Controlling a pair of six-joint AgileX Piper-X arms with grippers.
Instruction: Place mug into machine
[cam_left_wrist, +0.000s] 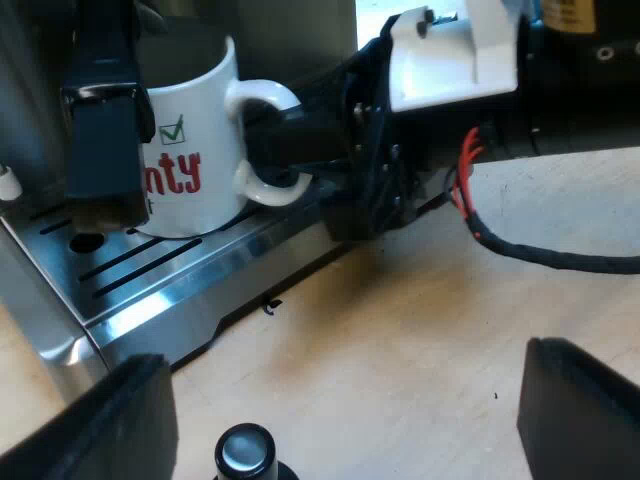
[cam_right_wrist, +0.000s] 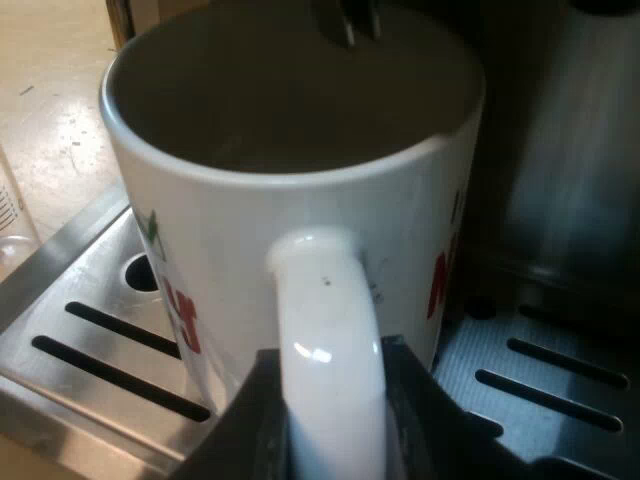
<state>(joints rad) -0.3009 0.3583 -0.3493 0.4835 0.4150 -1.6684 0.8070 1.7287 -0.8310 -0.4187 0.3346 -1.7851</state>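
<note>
Fingers (cam_right_wrist: 412, 405) of right gripper (cam_right_wrist: 332, 420) pinching handle (cam_right_wrist: 330, 300) of white mug (cam_right_wrist: 230, 230), mug standing upright on slotted metal drip tray (cam_right_wrist: 40, 300), left gripper (cam_left_wrist: 340, 420) hovering over wooden table (cam_left_wrist: 400, 320) nearby, its fingers (cam_left_wrist: 90, 430) spread wide apart, black-knobbed tamper (cam_left_wrist: 245, 450) sitting between them.

the pale wooden table (cam_left_wrist: 420, 330) bears the espresso machine's metal drip tray (cam_left_wrist: 200, 300) and a black-knobbed tamper (cam_left_wrist: 247, 452) near it.

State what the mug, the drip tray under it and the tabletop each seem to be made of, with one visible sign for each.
Mug: glazed white ceramic, probably; glossy highlight on its handle, thick rim.
Drip tray: brushed metal, likely stainless steel; grey sheen, slotted.
Tabletop: pale wood or wood laminate, matt; faint grain, small scuffs.
</note>
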